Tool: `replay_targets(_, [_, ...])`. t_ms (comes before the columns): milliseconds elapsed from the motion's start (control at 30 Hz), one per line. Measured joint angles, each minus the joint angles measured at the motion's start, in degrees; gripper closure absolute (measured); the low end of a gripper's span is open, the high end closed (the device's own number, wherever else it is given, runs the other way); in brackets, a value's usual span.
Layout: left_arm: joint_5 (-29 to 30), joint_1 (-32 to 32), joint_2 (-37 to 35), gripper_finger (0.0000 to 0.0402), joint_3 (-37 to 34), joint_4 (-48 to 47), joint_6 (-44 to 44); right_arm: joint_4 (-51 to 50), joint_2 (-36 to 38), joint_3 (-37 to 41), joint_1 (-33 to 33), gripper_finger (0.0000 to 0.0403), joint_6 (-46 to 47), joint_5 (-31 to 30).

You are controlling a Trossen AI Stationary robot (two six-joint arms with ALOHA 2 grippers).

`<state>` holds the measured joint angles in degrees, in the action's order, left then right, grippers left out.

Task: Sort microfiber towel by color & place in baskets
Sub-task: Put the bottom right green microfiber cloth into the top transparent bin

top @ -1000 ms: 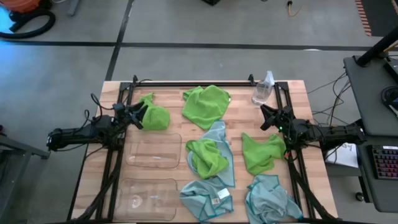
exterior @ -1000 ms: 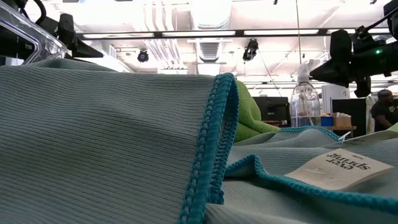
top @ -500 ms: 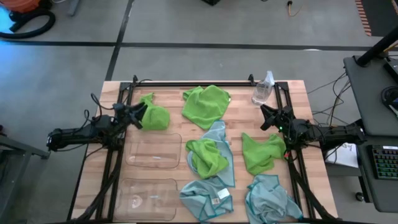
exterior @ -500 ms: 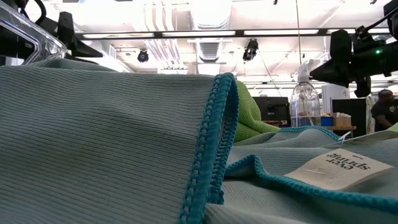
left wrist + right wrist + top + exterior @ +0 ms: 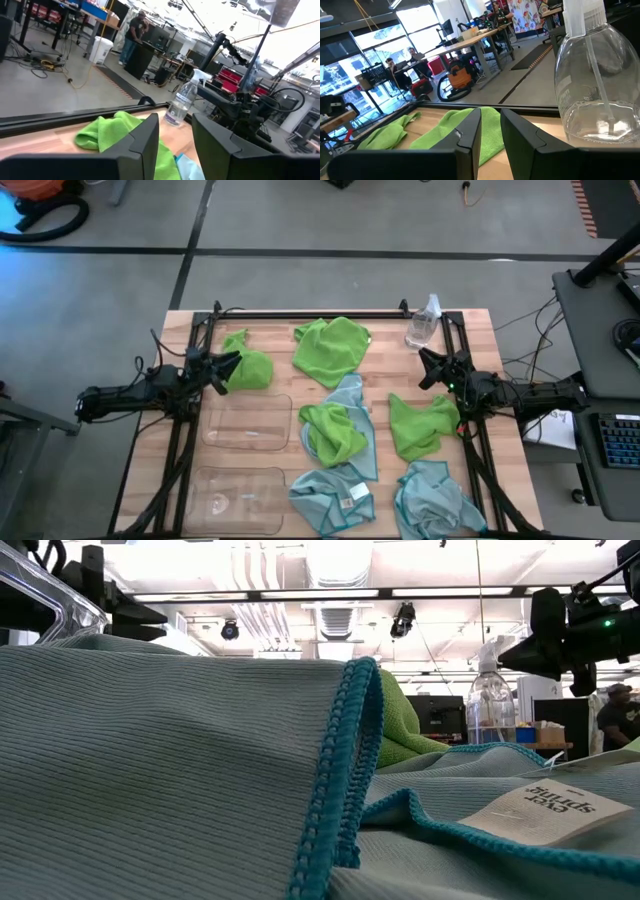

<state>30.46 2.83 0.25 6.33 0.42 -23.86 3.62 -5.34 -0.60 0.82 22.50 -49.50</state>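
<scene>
Seven towels lie scattered on the table (image 5: 480, 330) in the high view, four lime green and three pale teal, while both baskets (image 5: 247, 423) at the left side hold no cloth. That view shows the left gripper (image 5: 224, 366), fingers parted, at the edge of a green towel (image 5: 251, 368), and the right gripper (image 5: 428, 368), released, near the spray bottle (image 5: 424, 321). A teal towel (image 5: 150, 770) fills the low view, hiding all but an edge of the baskets.

— What's on your table?
— Two baskets (image 5: 247, 422) (image 5: 238, 498) lie on your left, one behind the other; towels (image 5: 332, 430) spread to their right; a spray bottle (image 5: 424, 322) stands far right.
</scene>
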Motion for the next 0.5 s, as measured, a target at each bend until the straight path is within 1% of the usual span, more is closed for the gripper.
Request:
replay_targets(200, [-0.2, 0.0, 0.0, 0.0299, 0.0, 0.0, 3.2, 0.0, 0.0, 0.0, 0.0, 0.0335, 0.0, 0.0])
replay_targets(500, [-0.1, 0.0, 0.0, 0.0299, 0.0, 1.1, 3.7, 0.0, 0.0, 0.0, 0.0, 0.0335, 0.0, 0.0])
